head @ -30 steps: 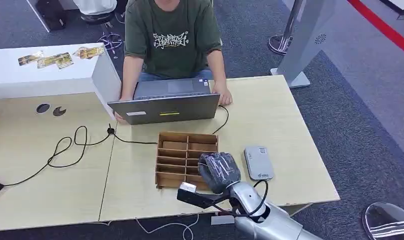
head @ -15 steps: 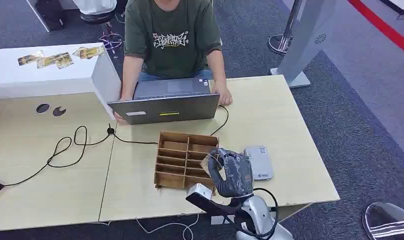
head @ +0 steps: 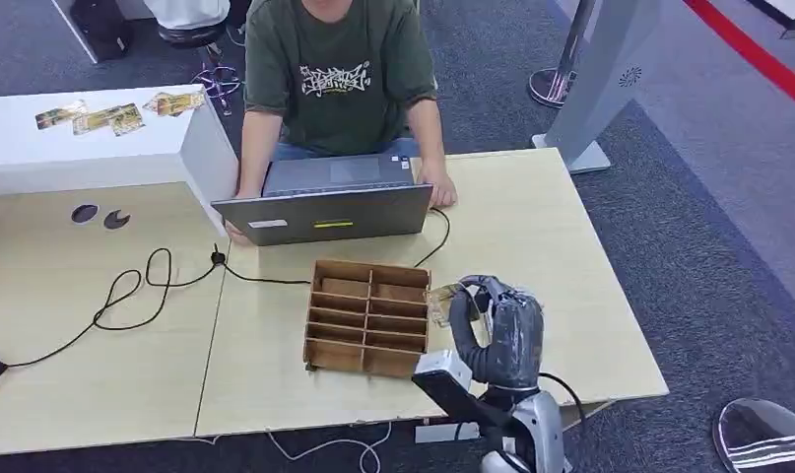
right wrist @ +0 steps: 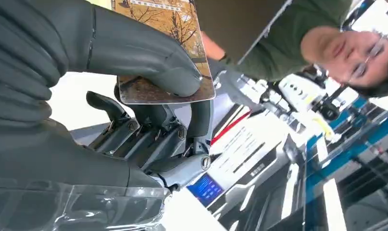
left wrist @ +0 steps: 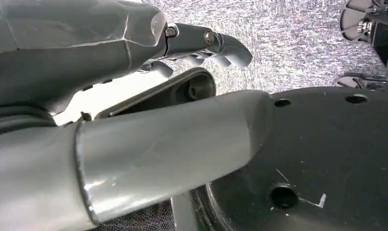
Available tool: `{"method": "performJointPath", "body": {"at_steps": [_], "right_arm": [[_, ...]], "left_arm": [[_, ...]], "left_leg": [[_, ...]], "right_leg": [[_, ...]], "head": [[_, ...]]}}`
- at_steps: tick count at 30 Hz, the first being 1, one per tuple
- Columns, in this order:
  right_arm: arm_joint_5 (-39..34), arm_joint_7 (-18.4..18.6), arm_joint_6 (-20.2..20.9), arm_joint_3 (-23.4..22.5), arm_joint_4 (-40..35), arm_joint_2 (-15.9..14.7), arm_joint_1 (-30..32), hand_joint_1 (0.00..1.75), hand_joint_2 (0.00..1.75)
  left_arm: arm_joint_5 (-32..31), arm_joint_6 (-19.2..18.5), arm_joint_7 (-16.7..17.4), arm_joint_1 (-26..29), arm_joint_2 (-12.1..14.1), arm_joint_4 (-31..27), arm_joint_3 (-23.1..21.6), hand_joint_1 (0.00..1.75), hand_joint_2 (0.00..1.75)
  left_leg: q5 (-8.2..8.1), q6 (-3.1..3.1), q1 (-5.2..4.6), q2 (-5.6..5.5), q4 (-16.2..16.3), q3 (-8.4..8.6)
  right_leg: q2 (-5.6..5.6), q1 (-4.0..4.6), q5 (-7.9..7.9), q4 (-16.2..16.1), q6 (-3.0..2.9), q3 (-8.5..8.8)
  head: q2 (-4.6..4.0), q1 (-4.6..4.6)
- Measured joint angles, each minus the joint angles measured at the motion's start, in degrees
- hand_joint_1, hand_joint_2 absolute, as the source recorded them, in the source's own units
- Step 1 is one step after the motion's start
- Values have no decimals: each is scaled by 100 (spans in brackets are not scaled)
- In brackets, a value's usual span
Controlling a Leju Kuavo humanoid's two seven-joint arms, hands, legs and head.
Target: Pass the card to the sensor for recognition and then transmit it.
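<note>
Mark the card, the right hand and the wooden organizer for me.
card (right wrist: 170, 53), right wrist view, its printed face.
right hand (head: 501, 330), head view, back of the hand.
wooden organizer (head: 365, 317), head view, centre divider.

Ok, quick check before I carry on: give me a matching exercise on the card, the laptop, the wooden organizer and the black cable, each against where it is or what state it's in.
Things:
1. card
2. laptop
3. wooden organizer
4. black cable

Places or states:
A. lies in loops on the left part of the table
B. stands on the table in front of the robot, with the right hand beside it
C. pinched in the right hand, lifted off the table
D. open at the far edge, with a person behind it

Pairs: 1-C, 2-D, 3-B, 4-A
</note>
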Motion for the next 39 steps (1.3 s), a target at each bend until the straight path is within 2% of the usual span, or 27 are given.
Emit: {"method": "performJointPath", "body": {"at_steps": [12,24,33,39], "right_arm": [[-429,-744,0,-1431,-538,724,530,175,175],[-514,-1021,0,-2309,-829,1159,818,175,175],[-208,-1373,0,-2720,-663,1319,169,175,175],[198,-1626,0,-2949,-366,1408,-620,175,175]], "left_arm": [[105,63,0,-3,-50,0,0,0,0],[131,109,0,-3,-111,0,0,0,0],[-90,-2,24,-31,-57,0,-53,0,0],[-260,-46,70,-96,50,0,-142,0,0]], "left_leg": [[0,0,0,0,0,1],[-1,1,0,1,0,0],[2,0,0,3,0,4],[5,-2,0,2,0,5]], "right_leg": [[0,0,0,0,0,0],[1,0,0,-1,0,1],[2,0,3,0,-1,4],[3,0,5,1,-2,5]], "head": [[-2,0],[0,-2],[-2,0],[-2,0]]}}
